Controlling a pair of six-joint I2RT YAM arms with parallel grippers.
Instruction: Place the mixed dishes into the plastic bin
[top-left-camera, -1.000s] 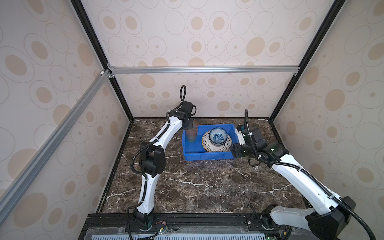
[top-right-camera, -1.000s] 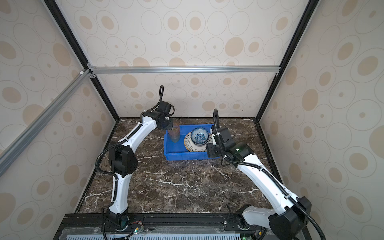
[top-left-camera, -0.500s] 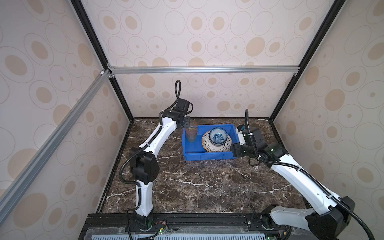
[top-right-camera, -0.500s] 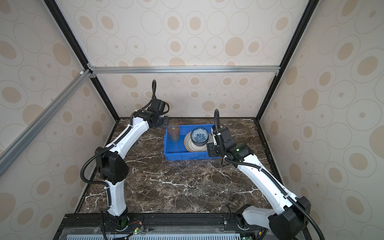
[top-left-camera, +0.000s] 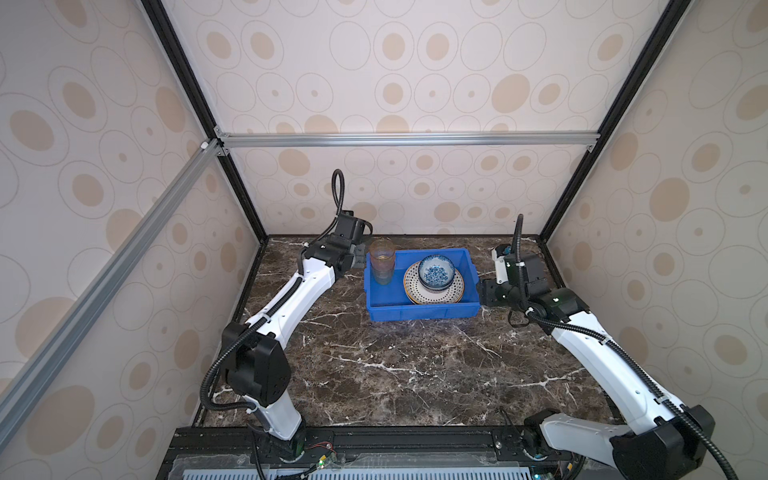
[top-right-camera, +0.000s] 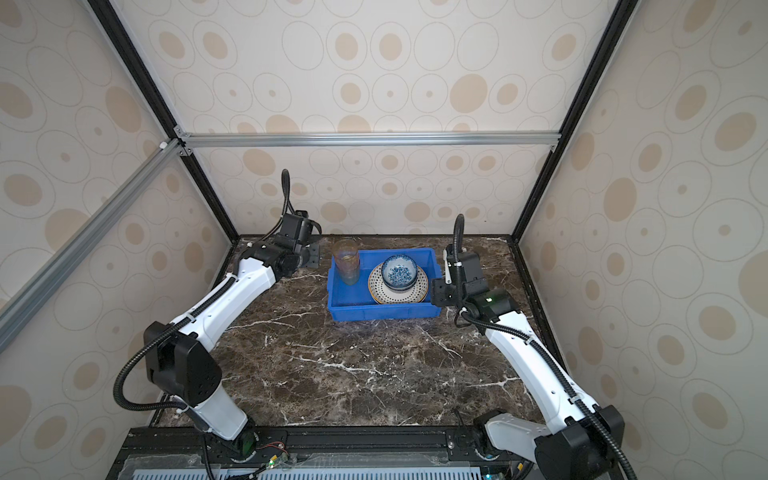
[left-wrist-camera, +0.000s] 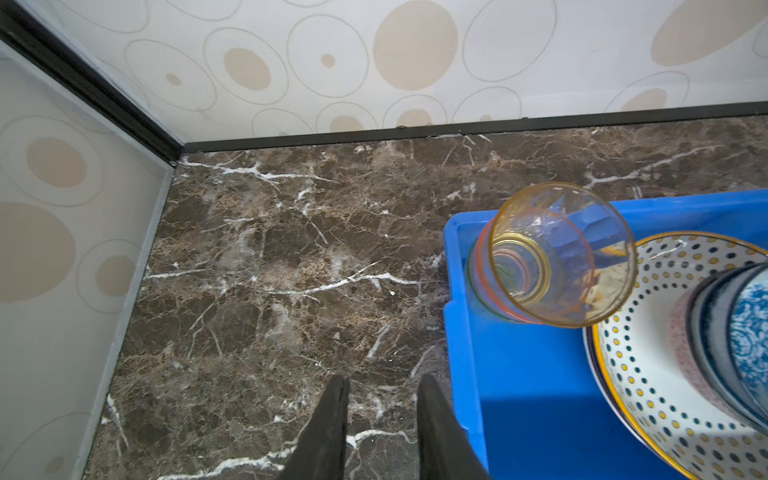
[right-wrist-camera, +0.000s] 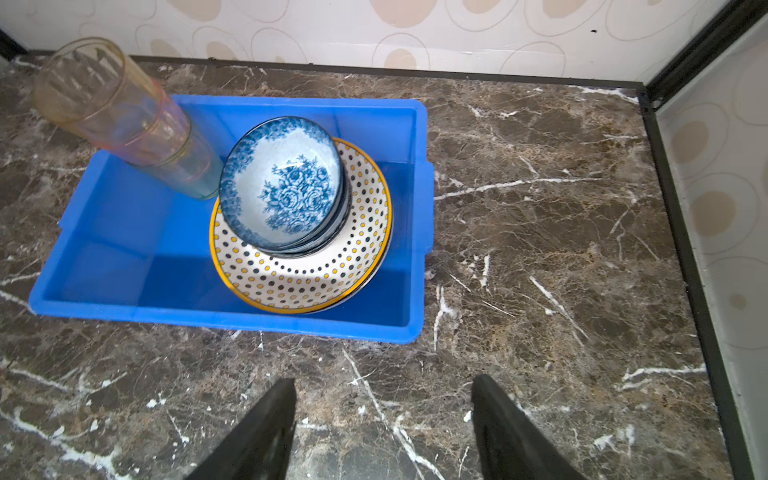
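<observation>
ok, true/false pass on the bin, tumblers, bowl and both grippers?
1. The tumblers stand stacked inside the bin. True.
2. The bowl sits directly on the bin floor. False: it tops a stack on the plate.
3. The right gripper holds the plate. False: it is open and empty, beside the bin.
4. The left gripper is open and empty. True.

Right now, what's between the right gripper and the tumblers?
The blue bin's wall, then the dotted plate carrying the blue floral bowl; both top views show it.
</observation>
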